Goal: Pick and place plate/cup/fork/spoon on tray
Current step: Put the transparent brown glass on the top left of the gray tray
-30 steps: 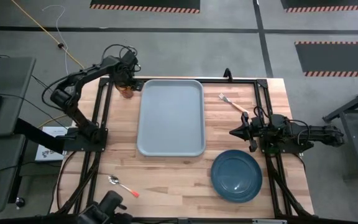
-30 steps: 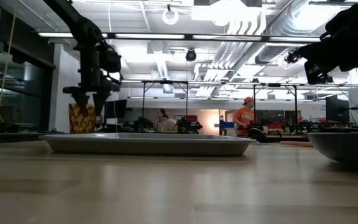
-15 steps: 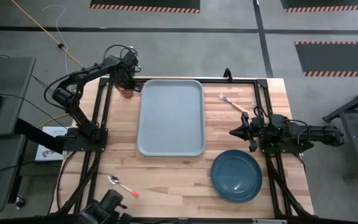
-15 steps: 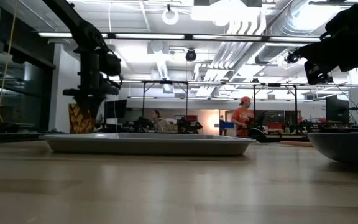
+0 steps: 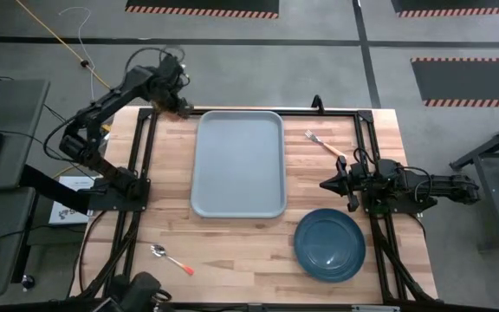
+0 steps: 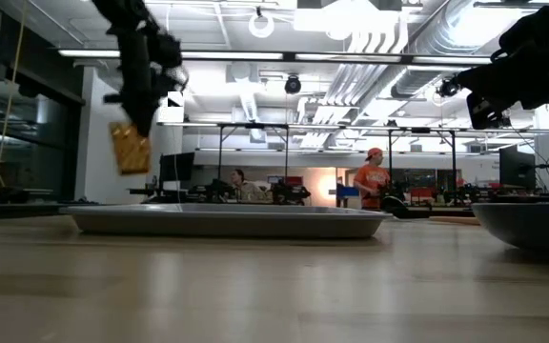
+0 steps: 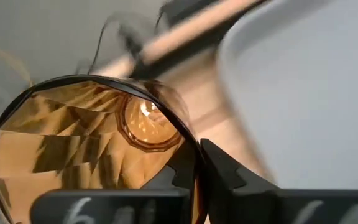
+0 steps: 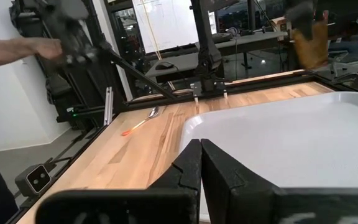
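The amber cup hangs in the air beyond the tray's far left corner, with my left gripper shut on it; the wrist view looks down into the cup. The blue plate sits on the table at the near right. Beyond it, at the far right, lies the fork. The spoon lies at the near left. My right gripper hovers shut just right of the tray, touching nothing. My left gripper holds the cup by its rim on the side toward the tray, one finger inside the cup and one outside. The fingers come from above, pointing down. The cup hangs below them, clear of the table and slightly tilted.
A black frame rail runs along the table's left side and another along the right. A person's arm shows beyond the table. Bare wood lies between spoon and plate.
My left gripper has shut on the cup's rim and gone straight up. The cup, which stood on the table beside the tray, is now lifted clear and tipped a little.
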Robot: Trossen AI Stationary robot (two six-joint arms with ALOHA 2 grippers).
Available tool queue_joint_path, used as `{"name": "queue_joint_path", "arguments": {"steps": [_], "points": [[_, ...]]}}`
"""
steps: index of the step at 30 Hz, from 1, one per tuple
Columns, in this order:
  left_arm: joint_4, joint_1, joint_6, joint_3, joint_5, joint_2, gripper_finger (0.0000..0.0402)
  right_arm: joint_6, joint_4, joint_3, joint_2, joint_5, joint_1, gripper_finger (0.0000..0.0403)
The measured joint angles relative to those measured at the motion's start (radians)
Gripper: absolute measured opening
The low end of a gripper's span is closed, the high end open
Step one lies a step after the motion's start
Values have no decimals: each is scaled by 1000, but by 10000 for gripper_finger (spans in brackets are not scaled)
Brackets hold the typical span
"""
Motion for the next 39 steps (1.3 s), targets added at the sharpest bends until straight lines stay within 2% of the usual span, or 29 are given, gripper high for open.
{"name": "queue_joint_path", "arguments": {"steps": [6,9,13,20,29,39], "points": [[-7,-195,-1,158,33,79,3,0,0,0,0,0,0,0],[-5,-289,8,187,21,163,3,0,0,0,0,0,0,0],[-14,-359,66,188,3,290,3,0,0,0,0,0,0,0],[-10,-362,78,187,-7,395,2,0,0,0,0,0,0,0],[10,-329,108,187,0,408,4,0,0,0,0,1,0,0],[82,-347,113,187,12,428,8,0,0,0,0,3,0,0]]}}
